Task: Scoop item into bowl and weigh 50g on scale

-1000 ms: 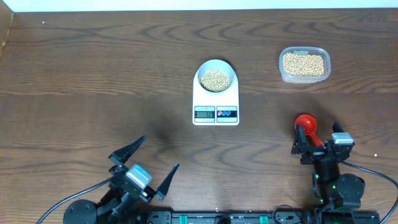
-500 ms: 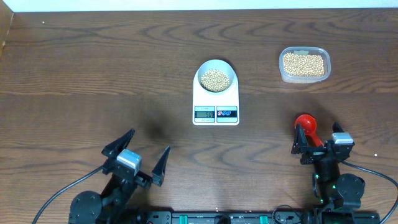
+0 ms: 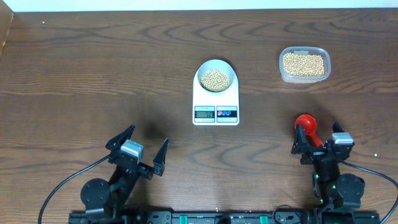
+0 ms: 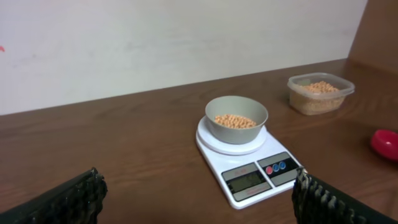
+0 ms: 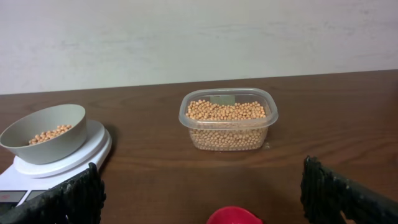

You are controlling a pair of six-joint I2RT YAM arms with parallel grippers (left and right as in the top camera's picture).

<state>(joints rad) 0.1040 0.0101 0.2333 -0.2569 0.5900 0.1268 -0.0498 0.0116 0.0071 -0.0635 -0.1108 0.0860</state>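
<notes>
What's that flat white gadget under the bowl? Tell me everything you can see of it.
It is a flat white kitchen scale, plastic by the look, rectangular with a round platform at the back. Its front edge carries a small grey display, reading about 50, and red and blue buttons. It lies flat on the brown wooden table, near the middle. The pale bowl of beans sits on the platform; nothing else touches it.

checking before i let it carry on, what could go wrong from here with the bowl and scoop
The red scoop lies loose by the open right gripper; an advance could knock it away. A bump to the bowl on the scale could spill beans or upset the reading, about 50 here.
</notes>
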